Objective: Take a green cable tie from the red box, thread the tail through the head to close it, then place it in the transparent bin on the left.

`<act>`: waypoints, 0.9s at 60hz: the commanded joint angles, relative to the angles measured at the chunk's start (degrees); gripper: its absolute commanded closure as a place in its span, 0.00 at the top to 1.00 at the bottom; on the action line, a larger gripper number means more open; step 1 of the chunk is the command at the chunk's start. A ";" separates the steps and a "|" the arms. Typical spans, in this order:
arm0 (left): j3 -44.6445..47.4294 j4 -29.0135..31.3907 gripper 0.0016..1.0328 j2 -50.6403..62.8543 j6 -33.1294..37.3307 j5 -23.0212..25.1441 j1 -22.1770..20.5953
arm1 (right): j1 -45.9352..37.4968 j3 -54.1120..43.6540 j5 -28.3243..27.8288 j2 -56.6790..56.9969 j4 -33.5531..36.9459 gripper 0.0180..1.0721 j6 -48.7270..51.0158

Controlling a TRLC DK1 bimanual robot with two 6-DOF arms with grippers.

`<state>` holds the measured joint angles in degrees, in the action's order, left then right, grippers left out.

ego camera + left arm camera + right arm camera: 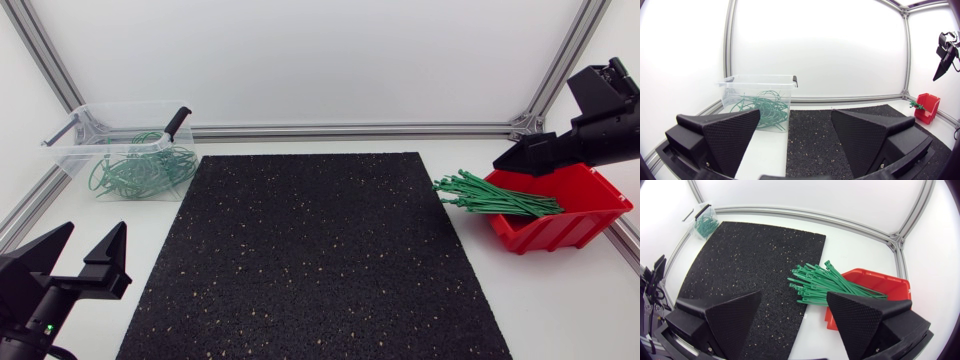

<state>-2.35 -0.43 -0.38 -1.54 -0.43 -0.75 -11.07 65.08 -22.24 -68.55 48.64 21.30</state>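
At the right edge of the tabletop (560, 300) sits the red box (575, 210), and a bundle of green cable ties (495, 197) lies in it, their ends fanned out past its open front towards the black mat (310, 260). From overhead the right end effector (508, 160) hangs above the box's back rim, seen side-on, so its opening is hard to judge there. The right wrist view settles it: the right end effector (794, 297) has its two fingers spread wide apart with nothing between them, and the cable ties (825, 282) and the red box (875, 285) lie below it.

The left end effector (96, 228) is at the near left corner, beside the mat, and its fingers stand apart and empty in both the overhead and left wrist (796, 112) views. Ahead of it stands the transparent bin (730, 92), holding a tangle of looped green ties (765, 107). Only the left wrist view shows the bin from the side. The right wrist view gives it merely as a small shape (704, 221) at the far corner.
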 commanded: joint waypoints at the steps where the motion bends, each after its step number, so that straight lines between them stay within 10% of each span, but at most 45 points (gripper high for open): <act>1: 2.35 0.78 0.96 -0.32 -0.92 0.43 0.49 | -0.97 2.16 -0.96 -2.55 1.72 0.89 7.53; 21: 2.35 0.78 0.96 -0.32 -0.92 0.43 0.49 | -1.32 3.12 -2.02 -6.59 11.30 0.84 32.93; 54: 2.35 0.78 0.96 -0.32 -0.92 0.43 0.49 | 5.62 -7.42 10.02 -11.07 5.85 0.84 60.09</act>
<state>-2.35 -0.43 -0.38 -1.54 -0.43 -0.75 -6.74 60.07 -13.19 -77.73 55.57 77.87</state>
